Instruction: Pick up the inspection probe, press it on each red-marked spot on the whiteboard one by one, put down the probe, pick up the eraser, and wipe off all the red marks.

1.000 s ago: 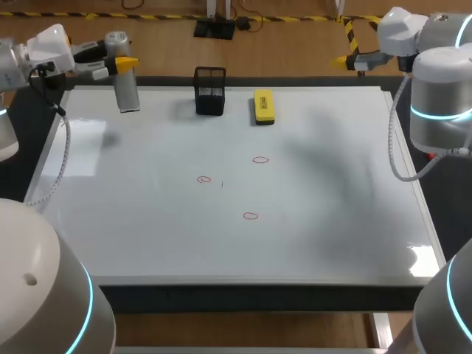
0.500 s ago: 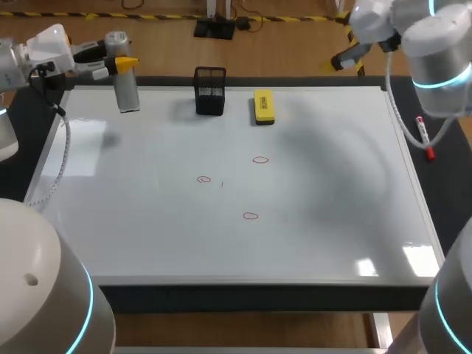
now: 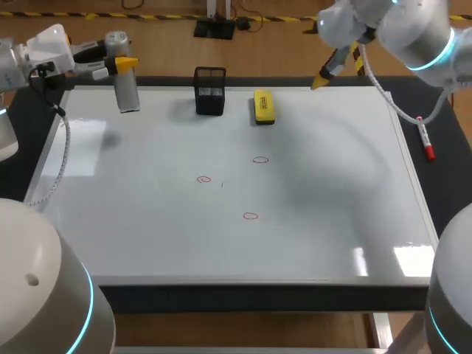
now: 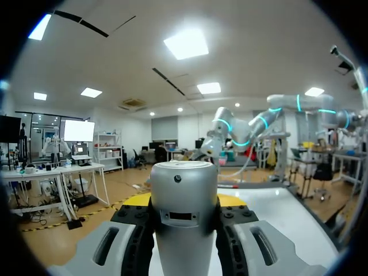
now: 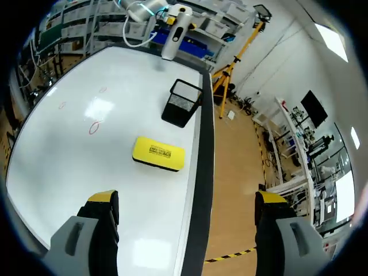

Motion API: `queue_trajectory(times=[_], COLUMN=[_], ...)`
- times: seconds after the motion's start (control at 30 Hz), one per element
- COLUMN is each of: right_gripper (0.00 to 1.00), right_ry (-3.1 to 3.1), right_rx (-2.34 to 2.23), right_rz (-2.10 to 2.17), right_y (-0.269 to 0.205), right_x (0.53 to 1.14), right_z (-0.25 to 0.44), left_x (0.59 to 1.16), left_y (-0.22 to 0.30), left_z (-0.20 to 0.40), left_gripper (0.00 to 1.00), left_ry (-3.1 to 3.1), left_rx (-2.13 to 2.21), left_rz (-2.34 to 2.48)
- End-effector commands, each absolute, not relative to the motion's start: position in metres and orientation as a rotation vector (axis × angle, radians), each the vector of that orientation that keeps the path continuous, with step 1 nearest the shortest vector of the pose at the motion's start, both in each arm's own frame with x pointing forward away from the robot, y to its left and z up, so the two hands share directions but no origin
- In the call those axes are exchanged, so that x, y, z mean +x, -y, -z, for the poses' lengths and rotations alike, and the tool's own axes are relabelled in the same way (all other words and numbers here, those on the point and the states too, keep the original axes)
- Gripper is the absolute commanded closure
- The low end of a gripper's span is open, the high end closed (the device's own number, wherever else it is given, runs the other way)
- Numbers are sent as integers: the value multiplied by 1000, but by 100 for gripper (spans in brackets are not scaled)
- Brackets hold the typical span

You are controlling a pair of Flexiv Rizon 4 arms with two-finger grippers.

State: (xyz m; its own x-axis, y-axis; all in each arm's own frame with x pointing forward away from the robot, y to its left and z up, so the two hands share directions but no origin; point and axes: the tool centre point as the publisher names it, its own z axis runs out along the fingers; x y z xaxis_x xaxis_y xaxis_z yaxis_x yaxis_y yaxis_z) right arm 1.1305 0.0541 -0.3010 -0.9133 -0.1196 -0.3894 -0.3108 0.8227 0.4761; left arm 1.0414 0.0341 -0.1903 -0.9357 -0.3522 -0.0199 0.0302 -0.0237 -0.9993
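The left gripper (image 4: pixel 184 223) is clenched on the inspection probe (image 4: pixel 184 187), its 2 fingers pressing the silver barrel from both sides. In the head view the probe hangs tip down at the far left corner of the whiteboard (image 3: pixel 147 243), and the shadow beside it suggests it is lifted clear of the surface. The right gripper (image 5: pixel 187 199) is released, its 2 yellow tips spread wide with nothing between them. It sits over the far edge of the board, with the yellow eraser (image 5: pixel 159 153) lying flat ahead of it and the black mesh basket (image 5: pixel 183 102) beyond that.

Out in the middle of the board the 3 red marks (image 3: pixel 260 159) are all intact: 1 nearer the eraser, 1 to its left, 1 closer to the front edge. A red marker pen (image 3: pixel 425 139) lies off the board's right side.

I judge the probing step to be in hand: the probe is picked up and well apart from every mark. The next move calls for carrying it inward over the nearest mark, keeping it upright, and lowering it squarely onto the ring. The eraser should wait until the probe is set down.
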Motion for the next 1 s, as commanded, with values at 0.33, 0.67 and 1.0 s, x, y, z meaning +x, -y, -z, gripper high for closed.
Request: queue_trajectory(times=[0.33, 0.67, 1.0], right_gripper=[0, 0, 0], right_ry=[-2675, -2675, -2622], right_rx=[-1490, -1490, -1630], right_rz=[457, 457, 376], right_y=[-63, -63, -67], right_x=[1126, 1126, 1126], right_z=[298, 298, 311], left_x=[1041, 1041, 1041], left_y=[-34, -34, -34], left_z=[189, 189, 189], left_gripper=[100, 100, 100], left_ry=[-1984, -1984, -1984], left_rx=[-341, -341, -341], left_rz=[2042, 2042, 2042])
